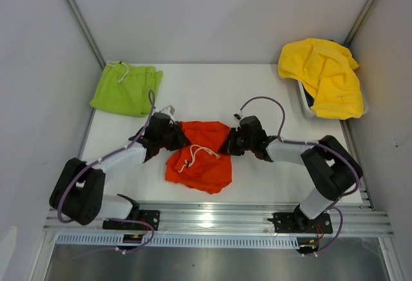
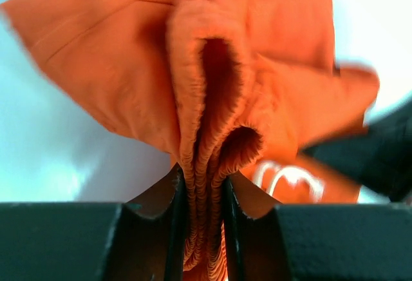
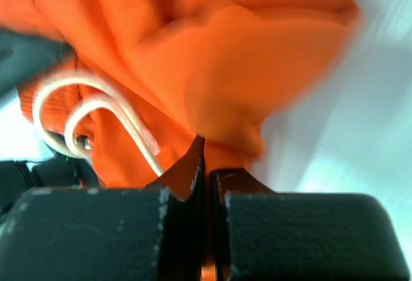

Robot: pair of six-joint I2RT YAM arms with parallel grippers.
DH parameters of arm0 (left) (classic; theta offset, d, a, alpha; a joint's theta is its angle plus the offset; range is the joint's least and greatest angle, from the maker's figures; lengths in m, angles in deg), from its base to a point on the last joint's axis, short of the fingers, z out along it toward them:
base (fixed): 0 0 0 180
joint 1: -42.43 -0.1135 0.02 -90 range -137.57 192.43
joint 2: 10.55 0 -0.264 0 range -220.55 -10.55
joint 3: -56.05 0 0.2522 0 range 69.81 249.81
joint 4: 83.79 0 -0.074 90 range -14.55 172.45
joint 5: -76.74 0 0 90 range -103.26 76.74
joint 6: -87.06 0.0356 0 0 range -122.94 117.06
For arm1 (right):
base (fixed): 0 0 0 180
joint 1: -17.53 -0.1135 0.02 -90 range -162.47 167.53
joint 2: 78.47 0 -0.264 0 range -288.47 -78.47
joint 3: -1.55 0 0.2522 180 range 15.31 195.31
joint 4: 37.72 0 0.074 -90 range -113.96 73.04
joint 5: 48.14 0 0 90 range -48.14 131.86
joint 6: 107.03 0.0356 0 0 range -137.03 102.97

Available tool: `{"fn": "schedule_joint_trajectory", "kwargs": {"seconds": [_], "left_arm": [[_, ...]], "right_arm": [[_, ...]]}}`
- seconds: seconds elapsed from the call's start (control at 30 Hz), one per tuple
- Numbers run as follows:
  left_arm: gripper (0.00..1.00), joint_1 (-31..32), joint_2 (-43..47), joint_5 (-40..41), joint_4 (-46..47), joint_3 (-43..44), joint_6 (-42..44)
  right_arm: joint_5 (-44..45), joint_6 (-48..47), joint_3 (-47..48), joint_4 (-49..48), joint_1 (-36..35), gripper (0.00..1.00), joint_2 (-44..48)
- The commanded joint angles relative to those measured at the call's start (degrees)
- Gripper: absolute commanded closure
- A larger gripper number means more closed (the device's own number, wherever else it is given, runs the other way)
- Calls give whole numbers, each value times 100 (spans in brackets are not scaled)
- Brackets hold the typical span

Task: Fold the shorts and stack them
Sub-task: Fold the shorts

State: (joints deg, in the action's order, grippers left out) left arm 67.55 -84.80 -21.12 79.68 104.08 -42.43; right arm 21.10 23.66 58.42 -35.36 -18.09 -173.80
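We work on a white table (image 1: 206,94). A heap of yellow cloth (image 1: 325,78) spills over a bin (image 1: 302,105) at its far right corner. What else the bin holds is hidden under that cloth.

The green shorts (image 1: 125,89) lie flat at the far left corner, right beside our left arm. They look already folded, and we judge that spot to be where the stack will go.

The orange shorts (image 1: 201,158) sit bunched at the middle of the near half, between our two arms. We hold them from both sides so that we can spread them out for a fold.

Our left gripper (image 2: 205,184) is pinched narrow on a thick ribbed fold, which looks like the waistband. Our right gripper (image 3: 205,165) is squeezed almost flat on a thin edge of the same cloth, and a sliver of orange shows between its jaws.

From above, the wrists cover both grip points, so we cannot tell which corners we hold or whether they match. Both wrist views are blurred at their edges.

The white drawstring (image 1: 196,155) loops loose on top of the cloth, and one end is cut off from sight.
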Motion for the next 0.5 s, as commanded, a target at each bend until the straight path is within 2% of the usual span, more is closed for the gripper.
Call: {"fn": "schedule_joint_trajectory", "kwargs": {"seconds": [0.0, 0.07, 0.1, 0.17, 0.2, 0.23, 0.27, 0.3, 0.33, 0.37, 0.43, 0.47], "left_arm": [[88, -122, -787, 13, -56, 1116, 608], [92, -131, -1238, -198, -189, 1670, 958], [94, -131, -1675, -355, -424, 2115, 1091], [96, -131, -2064, -488, -636, 2707, 1467], [96, -131, -2223, -550, -777, 2865, 1566], [95, -139, -2468, -646, -787, 3250, 1645], [88, -139, -2584, -725, -804, 3384, 1776], [82, -139, -2698, -787, -944, 3516, 1821], [74, -139, -2908, -796, -1041, 3865, 1935], [55, -139, -3014, -814, -1146, 3982, 1971], [42, -139, -3286, -544, -1533, 4306, 2102], [31, -139, -3358, -393, -1830, 4526, 2164]], "right_arm": [[1429, 378, -294, 321, -629, 100, 664], [1722, 483, -356, 585, -1224, 100, 910], [1863, 528, -400, 638, -1420, 87, 963], [1943, 615, -427, 770, -1780, 70, 1095], [2030, 668, -418, 849, -2078, 41, 1113], [2057, 677, -374, 1033, -2168, 29, 1139], [2058, 669, -356, 1104, -2204, 19, 1200], [2058, 634, -348, 1305, -2195, 5, 1262], [2066, 607, -339, 1507, -2134, 1, 1341], [2006, 546, -330, 1596, -2064, 0, 1481], [1848, 397, -277, 1798, -1775, 1, 1622], [1768, 344, -234, 1886, -1704, 0, 1753]]}}
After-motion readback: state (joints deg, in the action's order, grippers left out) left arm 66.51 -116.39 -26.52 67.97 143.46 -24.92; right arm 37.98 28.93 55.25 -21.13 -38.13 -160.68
